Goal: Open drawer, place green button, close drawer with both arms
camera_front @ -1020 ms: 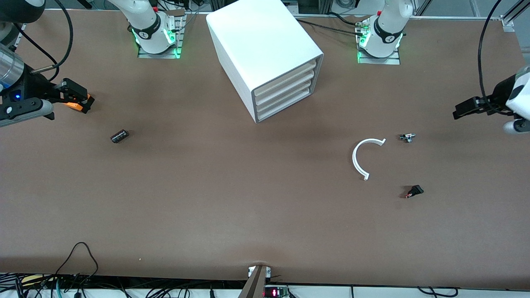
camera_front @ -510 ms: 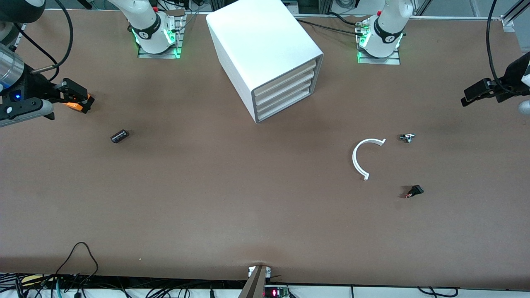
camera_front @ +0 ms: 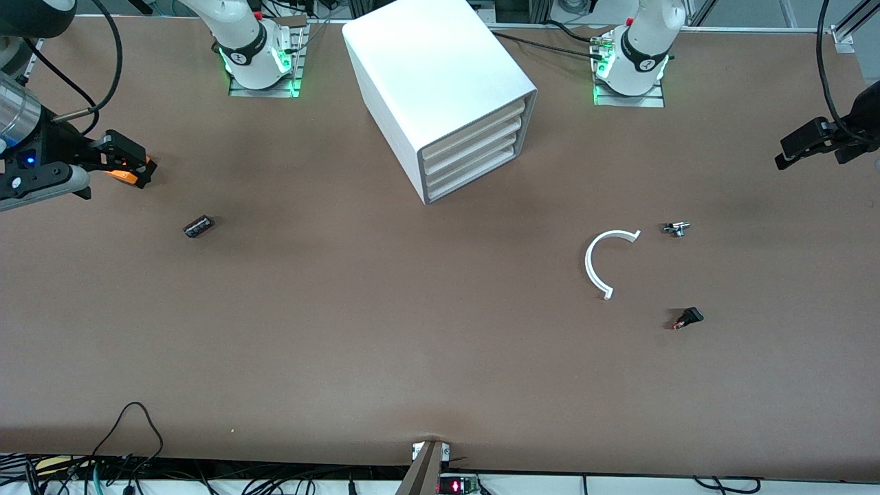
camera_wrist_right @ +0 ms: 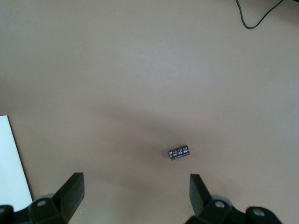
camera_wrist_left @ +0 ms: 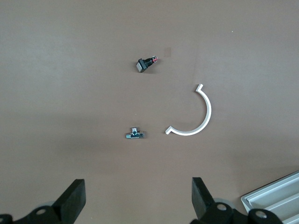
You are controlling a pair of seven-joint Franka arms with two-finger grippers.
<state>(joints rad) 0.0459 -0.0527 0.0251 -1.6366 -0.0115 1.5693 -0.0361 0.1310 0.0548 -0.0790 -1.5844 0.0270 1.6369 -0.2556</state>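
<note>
- The drawer [camera_front: 474, 177], lowest of four white trays in the front of the white cabinet [camera_front: 440, 75], sits pushed in, flush with the trays above it.
- The cabinet stands on the brown bench [camera_front: 385, 330] between the two arm bases, with its front turned to about five o'clock in the front view.
- The button [camera_front: 687, 318] lies bare on the bench at about four o'clock from the cabinet, well apart from it and toward the left arm's end; nothing touches it.
- A white curved strip [camera_front: 597, 265] lies at about ten o'clock from the button, and a small metal fitting [camera_front: 676, 228] at about twelve o'clock from it; all three lie apart.
- The left tool [camera_front: 797, 146] hangs over the left arm's end of the bench, at about two o'clock from the button, with its fingers spread wide and nothing between them.
- In the left wrist view, the left tool [camera_wrist_left: 138, 186] looks down on the button [camera_wrist_left: 145, 63], the fitting [camera_wrist_left: 135, 135] and the strip [camera_wrist_left: 191, 114].
- The right tool [camera_front: 134, 161] hangs over the right arm's end of the bench, fingers spread and empty.
- A small black cylinder [camera_front: 199, 226] lies at about four o'clock from the right tool, and it shows in the right wrist view too [camera_wrist_right: 179, 152].
</note>
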